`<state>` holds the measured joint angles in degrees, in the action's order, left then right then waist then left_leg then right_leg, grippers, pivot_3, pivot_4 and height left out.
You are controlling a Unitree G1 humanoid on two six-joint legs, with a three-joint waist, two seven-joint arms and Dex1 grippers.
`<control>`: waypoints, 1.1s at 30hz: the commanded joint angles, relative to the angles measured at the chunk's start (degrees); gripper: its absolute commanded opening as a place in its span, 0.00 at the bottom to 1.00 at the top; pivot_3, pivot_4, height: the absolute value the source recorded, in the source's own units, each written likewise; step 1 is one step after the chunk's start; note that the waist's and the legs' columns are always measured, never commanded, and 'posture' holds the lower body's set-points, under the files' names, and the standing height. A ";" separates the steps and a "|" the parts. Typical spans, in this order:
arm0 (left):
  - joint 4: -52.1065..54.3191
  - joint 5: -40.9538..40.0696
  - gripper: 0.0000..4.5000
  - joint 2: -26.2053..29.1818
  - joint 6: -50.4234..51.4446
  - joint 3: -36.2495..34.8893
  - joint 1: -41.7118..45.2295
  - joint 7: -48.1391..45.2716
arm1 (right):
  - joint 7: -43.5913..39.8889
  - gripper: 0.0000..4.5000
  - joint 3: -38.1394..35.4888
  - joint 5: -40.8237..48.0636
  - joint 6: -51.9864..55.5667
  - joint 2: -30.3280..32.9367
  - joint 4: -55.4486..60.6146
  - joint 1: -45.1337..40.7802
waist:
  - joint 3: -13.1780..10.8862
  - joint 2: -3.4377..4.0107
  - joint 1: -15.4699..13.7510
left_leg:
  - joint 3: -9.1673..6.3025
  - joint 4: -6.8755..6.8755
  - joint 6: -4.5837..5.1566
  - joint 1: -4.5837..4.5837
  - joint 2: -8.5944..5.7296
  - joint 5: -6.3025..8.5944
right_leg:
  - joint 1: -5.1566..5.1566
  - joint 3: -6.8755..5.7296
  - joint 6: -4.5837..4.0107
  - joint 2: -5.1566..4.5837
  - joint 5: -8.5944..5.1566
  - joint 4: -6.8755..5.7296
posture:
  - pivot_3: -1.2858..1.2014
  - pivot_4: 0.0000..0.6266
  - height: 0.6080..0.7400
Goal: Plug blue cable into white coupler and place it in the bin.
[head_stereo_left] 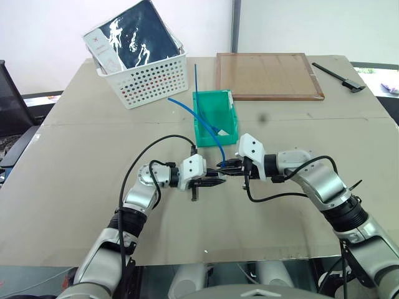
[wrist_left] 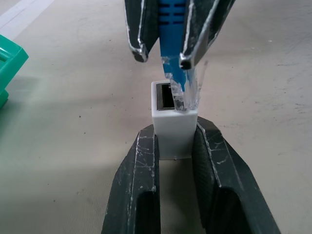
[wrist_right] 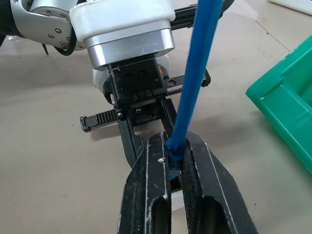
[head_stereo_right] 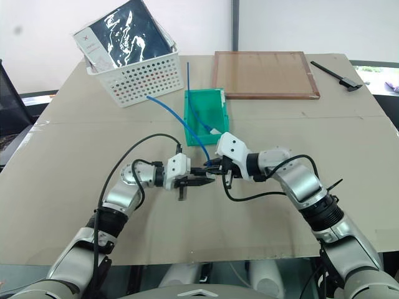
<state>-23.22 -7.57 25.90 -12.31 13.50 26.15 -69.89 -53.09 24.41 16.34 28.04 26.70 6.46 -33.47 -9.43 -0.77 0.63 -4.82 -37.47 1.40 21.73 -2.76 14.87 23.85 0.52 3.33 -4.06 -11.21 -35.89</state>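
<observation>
**Aligning the plug with the socket: insertion not yet made**

Facing each other over the middle of the table (head_stereo_left: 75, 205), the two grippers are found tip to tip, just in front of the bin (head_stereo_left: 232, 129).

The left gripper (wrist_left: 174, 146) is closed narrowly on the white coupler (wrist_left: 174, 129). The block is clamped by its sides between the two fingers, with its dark socket opening turned away from the wrist, towards the opposite hand.

The right gripper (wrist_right: 175, 161) is clamped on the blue cable (wrist_right: 195, 83) just behind its clear plug (wrist_left: 187, 90). From that grip the cable is seen rising away and arching back over the bin towards the white basket (head_stereo_left: 149, 78).

The relation on which the coming move depends is noted in the left wrist view. The plug tip is held at the mouth of the socket, touching or just short of its rim, and offset towards one side wall, not centred on the hole. The plug's long axis is judged to lie roughly along the coupler's socket axis, with a slight tilt. No part of the plug can be confirmed as seated.

A small sideways correction, then a straight push along that shared axis, is judged necessary. A jam against the rim is the risk if the offset is not removed.

The bin is nearer the right hand.
</observation>
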 commanded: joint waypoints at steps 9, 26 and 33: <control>0.79 0.43 0.07 -0.29 0.95 0.99 -1.10 -0.26 | -3.83 0.00 -0.43 -3.52 -2.11 1.14 -4.86 -3.08 | 0.00 0.00 -0.01 | -0.01 0.00 0.00 0.00 -0.01 0.00 | 0.00 0.00 0.00 0.00 0.00 0.00 | 0.52 0.24 1.00; 2.43 -0.19 0.07 -0.03 2.66 0.79 -1.01 -0.55 | -11.49 0.00 4.12 -7.75 -3.70 2.61 -4.43 -3.67 | 0.00 0.00 -0.05 | -0.04 0.00 0.00 0.02 -0.03 0.00 | 0.00 -0.03 0.00 -0.02 0.00 0.02 | 0.52 0.24 1.00; 2.79 -0.34 0.07 0.01 2.99 0.70 -0.98 -0.58 | -12.89 0.00 7.60 -11.15 -4.46 1.05 -6.83 -4.38 | 0.13 -0.01 0.03 | -0.05 0.00 0.00 0.00 -0.03 0.00 | -0.01 -0.04 0.00 -0.01 0.00 0.01 | 0.52 0.24 1.00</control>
<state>-21.75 -8.02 25.96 -9.77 13.47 25.71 -69.90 -64.49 28.02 7.53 22.10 27.77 2.35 -39.34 -9.30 -0.78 0.66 -4.87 -37.46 1.40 21.73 -2.79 14.87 23.85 0.48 3.33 -4.07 -11.21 -35.88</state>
